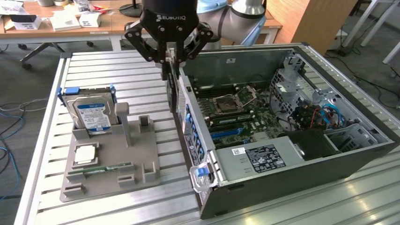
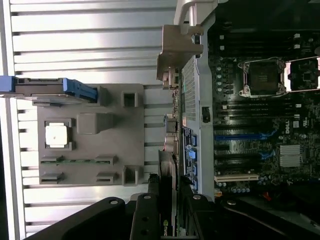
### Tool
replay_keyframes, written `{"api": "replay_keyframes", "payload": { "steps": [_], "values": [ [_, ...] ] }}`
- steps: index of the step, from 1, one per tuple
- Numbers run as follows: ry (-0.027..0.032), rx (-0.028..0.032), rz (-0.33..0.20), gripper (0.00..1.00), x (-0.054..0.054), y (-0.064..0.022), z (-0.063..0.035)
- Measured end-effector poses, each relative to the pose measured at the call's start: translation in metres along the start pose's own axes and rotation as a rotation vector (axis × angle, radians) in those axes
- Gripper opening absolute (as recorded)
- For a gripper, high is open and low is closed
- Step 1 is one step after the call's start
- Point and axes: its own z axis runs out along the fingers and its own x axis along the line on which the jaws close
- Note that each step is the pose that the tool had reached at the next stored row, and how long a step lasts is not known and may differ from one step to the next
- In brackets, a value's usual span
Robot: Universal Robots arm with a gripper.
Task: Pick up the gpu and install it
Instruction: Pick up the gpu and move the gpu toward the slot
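My gripper (image 1: 170, 61) hangs above the slatted table, just outside the open computer case (image 1: 350, 154) on its side toward the exterior view's left. It is shut on the gpu (image 1: 170, 91), a thin dark card that hangs upright and edge-on below the fingers. In the wrist view the gpu (image 2: 167, 170) runs as a narrow dark strip out from between the black fingers (image 2: 149, 205), alongside the case's rear panel (image 2: 189, 100). The motherboard (image 1: 240, 110) lies exposed inside the case, with a blue slot (image 2: 245, 136) and a white slot (image 2: 236, 177) on it.
A grey parts holder (image 1: 109, 161) lies on the table at the exterior view's left. It carries a hard drive (image 1: 92, 112) in a blue bracket, a processor chip (image 1: 84, 154) and a green RAM stick (image 1: 100, 168). A desk (image 1: 75, 23) with boxes stands behind.
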Motion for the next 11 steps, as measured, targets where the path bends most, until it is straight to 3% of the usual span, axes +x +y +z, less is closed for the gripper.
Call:
{"api": "replay_keyframes", "payload": {
  "steps": [11],
  "values": [
    [0.0004, -0.0050, 0.000, 0.26, -0.045, 0.0029, 0.0006]
  ]
}}
